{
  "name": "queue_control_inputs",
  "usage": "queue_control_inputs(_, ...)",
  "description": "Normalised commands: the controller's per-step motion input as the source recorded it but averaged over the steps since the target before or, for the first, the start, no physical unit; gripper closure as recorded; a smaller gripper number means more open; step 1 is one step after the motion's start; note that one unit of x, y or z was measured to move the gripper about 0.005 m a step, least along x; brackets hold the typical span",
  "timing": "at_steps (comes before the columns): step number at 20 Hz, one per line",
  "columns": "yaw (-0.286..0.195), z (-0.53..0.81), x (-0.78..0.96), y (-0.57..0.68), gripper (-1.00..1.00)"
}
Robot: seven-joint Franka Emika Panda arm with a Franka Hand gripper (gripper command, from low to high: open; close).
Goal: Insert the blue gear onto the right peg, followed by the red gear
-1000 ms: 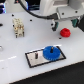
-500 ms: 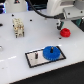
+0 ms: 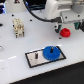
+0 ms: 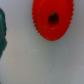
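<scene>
The blue gear (image 3: 51, 52) lies flat on the right end of the grey, black-bordered base plate (image 3: 31, 59), and the right peg sticks up through it. The left peg (image 3: 36, 56) stands bare. The red gear (image 3: 64, 32) lies on the white table behind the plate, towards the exterior view's right. My gripper (image 3: 66, 25) hangs just above the red gear and holds nothing; its fingers look spread. In the wrist view the red gear (image 4: 52, 20) lies right below the camera with its centre hole showing, and a dark teal finger is at the left edge of that picture.
A beige and white block (image 3: 18, 27) stands at the back on the exterior view's left. A dark teal finger of my gripper hangs beside the red gear and also shows in the wrist view (image 4: 2, 31). The white arm fills the upper right.
The arm has shifted a little over the red gear. Both gears lie where they were.
</scene>
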Motion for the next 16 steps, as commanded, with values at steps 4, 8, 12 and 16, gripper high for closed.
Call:
queue_control_inputs(4, 0.0, -0.3, -0.01, -0.1, -1.0)
queue_control_inputs(8, 0.0, -0.33, -0.08, 0.0, -1.0)
queue_control_inputs(12, 0.0, -0.23, -0.17, 0.03, 1.0)
queue_control_inputs(16, 0.0, -0.07, -0.24, 0.06, 1.0)
